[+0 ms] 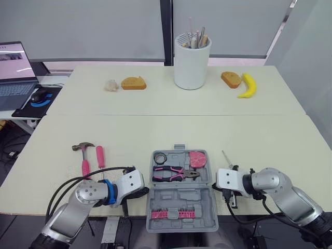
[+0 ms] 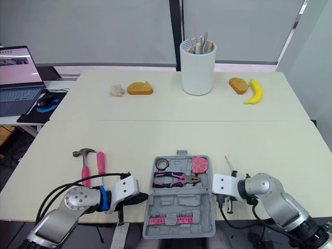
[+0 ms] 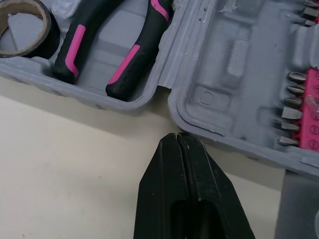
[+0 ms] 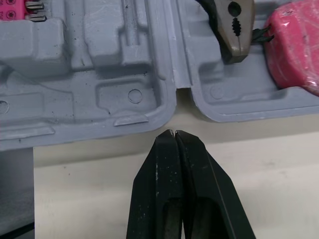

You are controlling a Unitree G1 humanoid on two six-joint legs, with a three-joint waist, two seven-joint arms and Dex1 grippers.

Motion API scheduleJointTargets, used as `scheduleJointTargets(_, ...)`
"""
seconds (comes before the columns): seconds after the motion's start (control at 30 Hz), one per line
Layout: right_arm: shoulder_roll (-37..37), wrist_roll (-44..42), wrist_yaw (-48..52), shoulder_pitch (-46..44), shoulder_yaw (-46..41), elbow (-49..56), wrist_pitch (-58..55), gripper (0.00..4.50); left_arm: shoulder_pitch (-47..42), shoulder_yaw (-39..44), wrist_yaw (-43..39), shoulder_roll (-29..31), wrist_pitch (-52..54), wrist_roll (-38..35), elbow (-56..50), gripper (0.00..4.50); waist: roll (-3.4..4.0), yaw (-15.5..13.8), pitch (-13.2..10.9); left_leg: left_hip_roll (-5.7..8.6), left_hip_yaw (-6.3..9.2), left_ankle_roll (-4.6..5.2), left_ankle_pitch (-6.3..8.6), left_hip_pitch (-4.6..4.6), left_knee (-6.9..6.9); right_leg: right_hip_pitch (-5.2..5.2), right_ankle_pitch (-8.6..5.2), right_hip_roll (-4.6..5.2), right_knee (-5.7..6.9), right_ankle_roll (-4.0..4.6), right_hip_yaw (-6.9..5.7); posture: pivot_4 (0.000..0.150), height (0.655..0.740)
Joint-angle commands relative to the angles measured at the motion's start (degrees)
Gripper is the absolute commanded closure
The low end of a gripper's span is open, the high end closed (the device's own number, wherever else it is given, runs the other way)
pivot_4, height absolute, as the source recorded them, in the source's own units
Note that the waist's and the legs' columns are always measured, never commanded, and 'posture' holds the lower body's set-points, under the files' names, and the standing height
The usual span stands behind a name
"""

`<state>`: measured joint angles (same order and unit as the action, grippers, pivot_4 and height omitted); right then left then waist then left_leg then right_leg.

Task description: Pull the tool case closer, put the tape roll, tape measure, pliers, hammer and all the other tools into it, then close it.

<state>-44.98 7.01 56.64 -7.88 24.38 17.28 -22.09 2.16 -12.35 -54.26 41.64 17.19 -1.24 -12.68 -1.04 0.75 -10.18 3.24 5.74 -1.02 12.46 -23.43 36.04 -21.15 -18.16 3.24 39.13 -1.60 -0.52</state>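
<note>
The grey tool case lies open at the table's near edge. Its far half holds the tape roll, the pink-handled pliers and the pink tape measure. The near half holds a row of bits. The hammer and a pink screwdriver lie on the table left of the case. A thin screwdriver lies to its right. My left gripper is shut, its tip at the case's left edge by the hinge. My right gripper is shut at the right edge by the hinge.
At the back of the table stand a white holder with utensils, two bread pieces, a banana and a small pale lump. A laptop and mouse sit on a side desk at the far left.
</note>
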Motion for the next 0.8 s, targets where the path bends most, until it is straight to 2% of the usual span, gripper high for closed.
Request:
scheduleJointTargets(0.03, 1.29, 0.96, -0.59, -0.09, 1.12, 0.72, 1.04, 4.47, -1.65, -2.89, 1.81, -2.25, -1.41, 1.92, 0.70, 4.50, -0.01, -0.01, 0.01, 0.01, -0.01, 0.00, 0.00, 0.00, 0.01, 0.01, 0.01, 0.00, 0.00, -0.01, 0.00, 0.150, 0.7400)
scheduleJointTargets(0.17, 2.87, 2.66, -1.45, -0.70, 2.07, -0.82, 2.65, 4.47, -3.24, -4.76, 2.17, -4.28, -1.36, 2.82, 2.32, 4.50, 0.02, -0.13, 0.15, 0.03, 0.01, 0.00, 0.00, 0.10, 0.01, 0.13, 0.01, 0.00, -0.02, -0.02, 0.00, 0.150, 0.7400)
scheduleJointTargets(0.3, 3.45, 3.44, -0.65, -1.21, 2.02, -1.27, 3.06, 4.47, -4.59, -5.97, 1.31, -5.64, -0.46, 2.74, 2.90, 4.50, 0.00, -0.43, 0.18, 0.04, 0.07, 0.01, 0.01, 0.68, -0.03, 0.81, -0.01, 0.01, -0.17, -0.04, -0.04, 0.150, 0.7400)
scheduleJointTargets(0.47, 4.52, 3.69, -0.70, -2.06, 1.52, -2.08, 3.58, 4.47, -6.94, -5.73, 2.05, -7.60, -1.20, 3.14, 5.31, 4.50, 0.04, -0.56, 0.28, 0.07, 0.13, 0.01, 0.01, 0.68, -0.02, 0.83, -0.01, 0.02, -0.17, -0.04, -0.06, 0.150, 0.7400)
scheduleJointTargets(0.8, 9.12, 4.35, -2.60, -9.74, -1.18, -11.90, 6.66, 4.47, -14.07, -3.86, 2.91, -9.12, -5.49, 4.79, 14.14, 4.50, 0.05, -0.50, 0.37, 0.08, 0.17, -0.01, 0.00, 0.71, -0.02, 0.84, 0.03, 0.00, -0.11, -0.08, -0.08, 0.150, 0.7400)
